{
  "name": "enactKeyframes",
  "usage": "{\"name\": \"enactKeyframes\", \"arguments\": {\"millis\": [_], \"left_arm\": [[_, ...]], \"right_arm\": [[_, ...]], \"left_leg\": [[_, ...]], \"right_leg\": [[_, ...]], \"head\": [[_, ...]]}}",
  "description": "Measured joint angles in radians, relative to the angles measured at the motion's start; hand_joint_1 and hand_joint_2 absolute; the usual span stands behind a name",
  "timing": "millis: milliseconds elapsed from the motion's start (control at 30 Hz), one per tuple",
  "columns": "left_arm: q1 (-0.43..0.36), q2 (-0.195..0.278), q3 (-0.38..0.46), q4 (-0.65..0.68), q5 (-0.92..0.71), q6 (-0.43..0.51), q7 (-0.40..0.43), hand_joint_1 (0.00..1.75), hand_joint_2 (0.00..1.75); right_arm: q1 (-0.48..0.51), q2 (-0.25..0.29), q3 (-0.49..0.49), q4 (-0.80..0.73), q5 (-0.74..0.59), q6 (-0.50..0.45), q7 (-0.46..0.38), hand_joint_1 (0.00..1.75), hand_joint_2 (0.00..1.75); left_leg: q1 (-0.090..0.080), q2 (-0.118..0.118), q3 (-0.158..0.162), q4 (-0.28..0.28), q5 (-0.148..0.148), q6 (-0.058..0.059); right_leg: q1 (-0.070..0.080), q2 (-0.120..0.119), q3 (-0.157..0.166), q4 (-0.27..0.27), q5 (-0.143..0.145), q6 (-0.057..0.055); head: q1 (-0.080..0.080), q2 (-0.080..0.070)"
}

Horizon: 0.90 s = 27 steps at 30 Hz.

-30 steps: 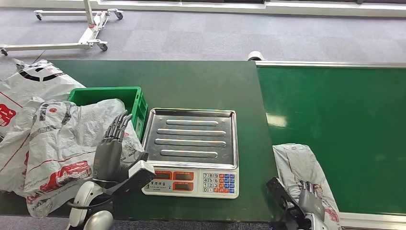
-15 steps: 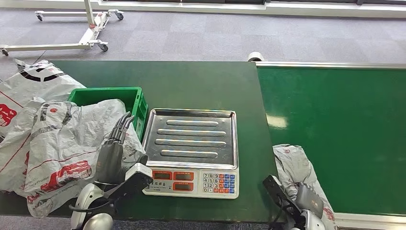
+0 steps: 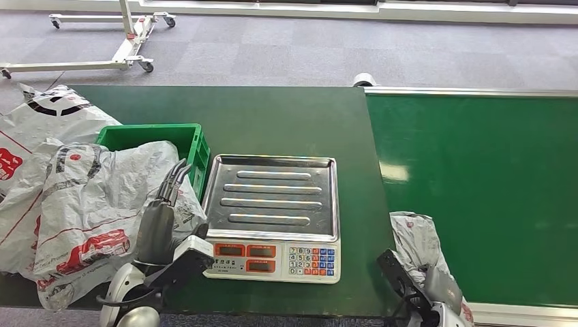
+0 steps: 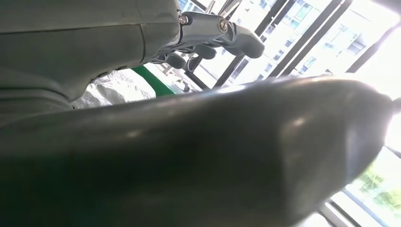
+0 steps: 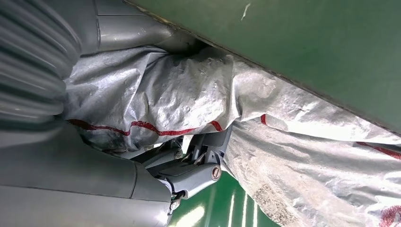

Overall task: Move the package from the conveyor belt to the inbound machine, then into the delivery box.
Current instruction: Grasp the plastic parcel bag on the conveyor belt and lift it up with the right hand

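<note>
I see grey carpet beyond the dark green table (image 3: 286, 116). Package (image 3: 416, 242) on conveyor belt (image 3: 477, 177), near edge; right hand (image 3: 443, 286) grips it. Left hand (image 3: 160, 218) fingers straight, holding nothing. Print unreadable.

The left hand (image 3: 158, 228) stands raised beside the scale (image 3: 272, 214), fingers (image 3: 173, 178) straight and together, holding nothing. The right hand (image 3: 442, 289), right of the scale, grips the package (image 3: 417, 240).

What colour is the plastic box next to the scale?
Green plastic box, clearest in the head view.
</note>
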Motion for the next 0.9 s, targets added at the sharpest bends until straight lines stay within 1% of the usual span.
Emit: {"name": "enactKeyframes", "arguments": {"millis": [100, 267, 400, 467, 533, 700, 900], "left_arm": [[0.008, 0.0, 0.001, -0.002, 0.013, 0.005, -0.013, 0.0, 0.0], [0.019, 0.0, 0.005, -0.005, 0.033, 0.012, -0.036, 0.0, 0.0], [0.026, 0.0, 0.011, -0.009, 0.042, 0.014, -0.052, 0.0, 0.0], [0.029, 0.001, 0.012, -0.009, 0.045, 0.015, -0.059, 0.0, 0.0], [0.03, 0.002, 0.012, -0.01, 0.049, 0.019, -0.066, 0.0, 0.0], [0.03, 0.006, 0.012, -0.012, 0.063, 0.023, -0.07, 0.0, 0.0], [0.03, 0.007, 0.012, -0.026, 0.069, 0.018, -0.071, 0.0, 0.0]], "right_arm": [[0.012, -0.001, -0.014, -0.032, -0.091, 0.011, -0.057, 1.75, 1.75], [0.019, -0.02, -0.053, -0.111, -0.305, 0.062, -0.168, 1.75, 1.75], [-0.006, -0.061, -0.088, -0.166, -0.5, 0.123, -0.255, 1.75, 1.75], [-0.029, -0.086, -0.104, -0.185, -0.568, 0.153, -0.281, 1.75, 1.75], [-0.061, -0.117, -0.114, -0.198, -0.6, 0.173, -0.296, 1.75, 1.75], [-0.179, -0.198, -0.115, -0.207, -0.617, 0.198, -0.298, 1.75, 1.75], [-0.332, -0.292, -0.086, -0.181, -0.644, 0.199, -0.295, 1.75, 1.75]], "left_leg": [[0.0, 0.0, -0.001, 0.0, 0.0, 0.0], [0.0, 0.002, -0.005, 0.0, -0.001, 0.0], [0.0, 0.002, -0.005, 0.0, -0.001, 0.0], [0.0, 0.002, -0.003, 0.0, 0.0, 0.0], [0.0, 0.002, -0.003, 0.0, 0.0, 0.0], [0.0, 0.002, -0.002, 0.0, 0.001, 0.0], [-0.001, 0.001, -0.003, 0.0, 0.001, 0.002]], "right_leg": [[0.0, 0.0, -0.001, 0.0, 0.0, 0.0], [0.0, 0.002, -0.002, 0.0, 0.0, 0.0], [0.0, 0.002, -0.003, 0.0, 0.0, 0.0], [0.0, 0.002, -0.003, 0.0, 0.001, 0.0], [-0.001, 0.002, -0.003, 0.0, 0.001, 0.0], [-0.002, 0.002, -0.003, 0.0, 0.002, 0.001], [-0.003, 0.001, -0.003, 0.0, 0.002, 0.002]], "head": [[0.0, 0.0], [0.0, 0.0], [0.0, 0.0], [0.0, 0.0], [0.0, 0.0], [0.0, 0.0], [0.0, 0.0]]}}
